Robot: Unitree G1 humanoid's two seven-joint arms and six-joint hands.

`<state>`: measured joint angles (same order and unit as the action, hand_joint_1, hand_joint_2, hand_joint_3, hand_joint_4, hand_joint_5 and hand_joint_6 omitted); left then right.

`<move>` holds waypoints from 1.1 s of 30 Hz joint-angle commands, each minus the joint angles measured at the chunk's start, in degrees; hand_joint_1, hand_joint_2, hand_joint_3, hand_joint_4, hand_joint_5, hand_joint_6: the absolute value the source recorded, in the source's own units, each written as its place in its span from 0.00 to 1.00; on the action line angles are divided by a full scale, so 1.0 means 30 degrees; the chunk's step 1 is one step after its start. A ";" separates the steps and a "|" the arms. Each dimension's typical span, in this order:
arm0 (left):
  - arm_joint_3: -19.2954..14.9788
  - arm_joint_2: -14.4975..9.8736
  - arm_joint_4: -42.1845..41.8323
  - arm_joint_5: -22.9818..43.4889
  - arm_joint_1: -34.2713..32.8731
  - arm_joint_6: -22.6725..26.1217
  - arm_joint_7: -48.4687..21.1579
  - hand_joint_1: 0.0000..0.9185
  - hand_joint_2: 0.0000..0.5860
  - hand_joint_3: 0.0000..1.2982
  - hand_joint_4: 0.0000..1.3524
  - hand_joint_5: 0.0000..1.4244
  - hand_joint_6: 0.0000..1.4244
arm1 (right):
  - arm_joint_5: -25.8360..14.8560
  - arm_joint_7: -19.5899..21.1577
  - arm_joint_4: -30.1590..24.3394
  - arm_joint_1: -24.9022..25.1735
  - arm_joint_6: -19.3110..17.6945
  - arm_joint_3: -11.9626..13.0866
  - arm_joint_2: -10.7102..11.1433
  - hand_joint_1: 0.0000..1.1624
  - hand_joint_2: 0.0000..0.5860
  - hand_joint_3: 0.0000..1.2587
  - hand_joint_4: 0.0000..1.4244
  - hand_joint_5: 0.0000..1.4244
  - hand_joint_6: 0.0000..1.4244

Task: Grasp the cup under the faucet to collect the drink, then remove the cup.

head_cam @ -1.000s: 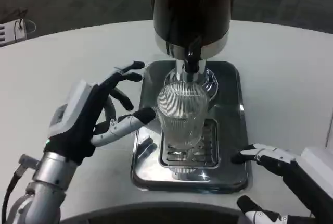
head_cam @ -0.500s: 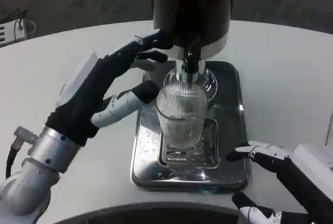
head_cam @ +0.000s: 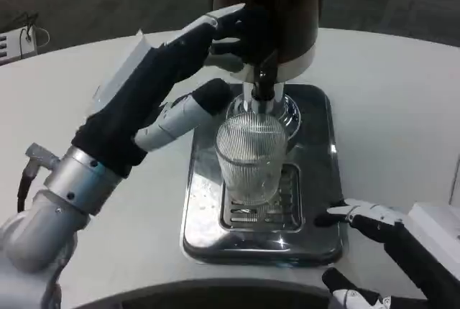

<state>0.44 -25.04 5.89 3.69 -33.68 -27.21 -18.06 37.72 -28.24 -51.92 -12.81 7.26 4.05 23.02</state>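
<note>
Left hand (head_cam: 169,79): raised above the table, reaching toward the drink dispenser (head_cam: 266,14). Fingers extended and spread, holding nothing. Upper fingertips (head_cam: 241,18) at the dark dispenser body, beside the faucet (head_cam: 263,82); contact cannot be confirmed. Thumb angled toward the space just above the cup's rim, apart from the glass.

Right hand (head_cam: 392,241): low at the right edge of the drip tray (head_cam: 320,172), fingers apart, holding nothing. One white-and-black fingertip (head_cam: 338,215) just beside the tray's right rim; touching or not cannot be told.

Cup (head_cam: 251,158): clear ribbed glass, standing upright on the slotted grate (head_cam: 284,208) of the drip tray, directly under the faucet. Long axis vertical, open mouth up, rim just below the faucet outlet. Contents not discernible.

Drip tray: polished metal, rectangular, lying flat on the white table (head_cam: 388,93), with the dispenser base at its far end.

Labels and writing: no readable brand or text on dispenser, cup or tray.

Far left, at the table edge: a small white object (head_cam: 16,42), too small to identify.
</note>
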 commanded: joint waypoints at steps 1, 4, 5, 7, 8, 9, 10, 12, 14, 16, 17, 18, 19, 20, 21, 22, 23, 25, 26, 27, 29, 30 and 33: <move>0.0166 0.0371 0.0542 -0.0125 -0.0858 0.0586 -0.0611 0.00 0.10 0.17 0.14 0.20 0.25 | -0.0151 0.0176 -0.0530 -0.0520 -0.0109 0.0196 -0.0112 0.45 0.78 0.23 0.12 0.17 0.10; 0.0430 0.0592 0.0866 -0.0234 -0.1257 0.0838 -0.1023 0.00 0.10 0.17 0.13 0.20 0.25 | -0.0168 0.0204 -0.0669 -0.0724 -0.0130 0.0276 -0.0160 0.45 0.78 0.23 0.12 0.17 0.10; 0.0508 0.0661 0.0964 -0.0254 -0.1364 0.0913 -0.1144 0.00 0.11 0.16 0.13 0.20 0.25 | -0.0180 0.0213 -0.0722 -0.0806 -0.0137 0.0321 -0.0179 0.45 0.78 0.23 0.12 0.17 0.10; 0.0583 0.0768 0.1069 -0.0346 -0.1480 0.1017 -0.1297 0.00 0.11 0.16 0.12 0.20 0.24 | -0.0198 0.0220 -0.0794 -0.0919 -0.0148 0.0390 -0.0213 0.45 0.78 0.23 0.12 0.17 0.10; 0.0662 0.0791 0.1131 -0.0403 -0.1553 0.1115 -0.1436 0.00 0.11 0.16 0.12 0.19 0.24 | -0.0216 0.0228 -0.0841 -0.0989 -0.0152 0.0430 -0.0233 0.45 0.78 0.23 0.12 0.17 0.10; 0.0743 0.0795 0.1191 -0.0468 -0.1623 0.1226 -0.1599 0.00 0.11 0.16 0.12 0.19 0.24 | -0.0232 0.0233 -0.0874 -0.1038 -0.0154 0.0459 -0.0245 0.45 0.78 0.23 0.12 0.17 0.10; 0.0787 0.0802 0.1231 -0.0514 -0.1668 0.1302 -0.1720 0.00 0.11 0.16 0.12 0.19 0.24 | -0.0255 0.0236 -0.0908 -0.1084 -0.0153 0.0483 -0.0255 0.45 0.78 0.23 0.12 0.17 0.10; 0.0921 0.0762 0.1305 -0.0596 -0.1760 0.1509 -0.2064 0.00 0.11 0.15 0.12 0.19 0.23 | -0.0284 0.0243 -0.0963 -0.1147 -0.0166 0.0524 -0.0264 0.45 0.78 0.23 0.12 0.17 0.10; 0.1017 0.0718 0.1306 -0.0706 -0.1793 0.1690 -0.2384 0.00 0.11 0.15 0.11 0.18 0.23 | -0.0329 0.0240 -0.1039 -0.1224 -0.0163 0.0583 -0.0279 0.45 0.78 0.23 0.12 0.17 0.10; 0.1104 0.0660 0.1260 -0.0886 -0.1779 0.1831 -0.2630 0.00 0.11 0.14 0.11 0.18 0.23 | -0.0382 0.0236 -0.1095 -0.1289 -0.0159 0.0636 -0.0286 0.45 0.78 0.23 0.12 0.17 0.10; 0.1145 0.0630 0.1241 -0.0959 -0.1768 0.1883 -0.2735 0.00 0.11 0.14 0.11 0.18 0.22 | -0.0416 0.0228 -0.1112 -0.1310 -0.0152 0.0661 -0.0289 0.45 0.78 0.23 0.12 0.17 0.10; 0.1187 0.0606 0.1239 -0.1024 -0.1760 0.1929 -0.2832 0.00 0.11 0.14 0.10 0.17 0.22 | -0.0448 0.0215 -0.1123 -0.1318 -0.0140 0.0681 -0.0289 0.45 0.78 0.23 0.12 0.17 0.10; 0.1285 0.0548 0.1243 -0.1125 -0.1764 0.1992 -0.2979 0.00 0.11 0.13 0.10 0.17 0.22 | -0.0472 0.0206 -0.1131 -0.1322 -0.0133 0.0694 -0.0288 0.45 0.78 0.23 0.12 0.17 0.10; 0.1347 0.0512 0.1244 -0.1198 -0.1767 0.2042 -0.3090 0.00 0.10 0.12 0.09 0.16 0.21 | -0.0526 0.0190 -0.1137 -0.1319 -0.0109 0.0725 -0.0287 0.45 0.78 0.23 0.12 0.17 0.10; 0.1409 0.0475 0.1240 -0.1278 -0.1776 0.2084 -0.3200 0.00 0.10 0.11 0.08 0.15 0.20 | -0.0574 0.0172 -0.1140 -0.1311 -0.0082 0.0756 -0.0286 0.45 0.78 0.23 0.12 0.17 0.10; 0.1470 0.0429 0.1229 -0.1386 -0.1787 0.2091 -0.3288 0.00 0.10 0.11 0.06 0.14 0.19 | -0.0606 0.0161 -0.1142 -0.1307 -0.0064 0.0778 -0.0286 0.45 0.78 0.23 0.12 0.17 0.10; 0.1494 0.0409 0.1220 -0.1457 -0.1793 0.2089 -0.3341 0.00 0.10 0.09 0.05 0.13 0.18 | -0.0644 0.0149 -0.1142 -0.1298 -0.0042 0.0800 -0.0292 0.45 0.77 0.23 0.12 0.17 0.10; 0.1644 0.0285 0.1222 -0.1709 -0.1833 0.2050 -0.3569 0.00 0.09 0.08 0.04 0.12 0.17 | -0.0734 0.0109 -0.1139 -0.1269 0.0049 0.0838 -0.0317 0.45 0.77 0.23 0.12 0.17 0.10; 0.1690 0.0247 0.1227 -0.1796 -0.1847 0.2033 -0.3649 0.00 0.09 0.07 0.03 0.12 0.16 | -0.0791 0.0087 -0.1132 -0.1253 0.0119 0.0851 -0.0341 0.45 0.77 0.23 0.12 0.17 0.10; 0.1758 0.0192 0.1240 -0.1900 -0.1871 0.1998 -0.3736 0.00 0.09 0.07 0.02 0.11 0.16 | -0.0877 0.0055 -0.1112 -0.1231 0.0218 0.0866 -0.0373 0.45 0.77 0.23 0.12 0.17 0.10; 0.1878 0.0097 0.1281 -0.2120 -0.1925 0.1890 -0.3812 0.00 0.10 0.06 0.01 0.10 0.14 | -0.1026 0.0012 -0.1077 -0.1197 0.0375 0.0891 -0.0411 0.45 0.77 0.23 0.12 0.17 0.10; 0.2005 -0.0010 0.1299 -0.2322 -0.1973 0.1756 -0.3852 0.00 0.10 0.06 0.00 0.09 0.14 | -0.1204 -0.0021 -0.1031 -0.1144 0.0552 0.0922 -0.0461 0.45 0.77 0.23 0.12 0.17 0.10; 0.2303 -0.0218 0.1338 -0.2713 -0.2063 0.1494 -0.3927 0.00 0.09 0.05 0.00 0.09 0.14 | -0.1760 -0.0072 -0.0887 -0.0975 0.1068 0.0987 -0.0572 0.44 0.76 0.22 0.11 0.17 0.10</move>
<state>5.55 -24.60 9.17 -1.86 -40.20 -22.42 -27.95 34.18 -28.21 -54.42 -16.00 8.97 6.47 21.92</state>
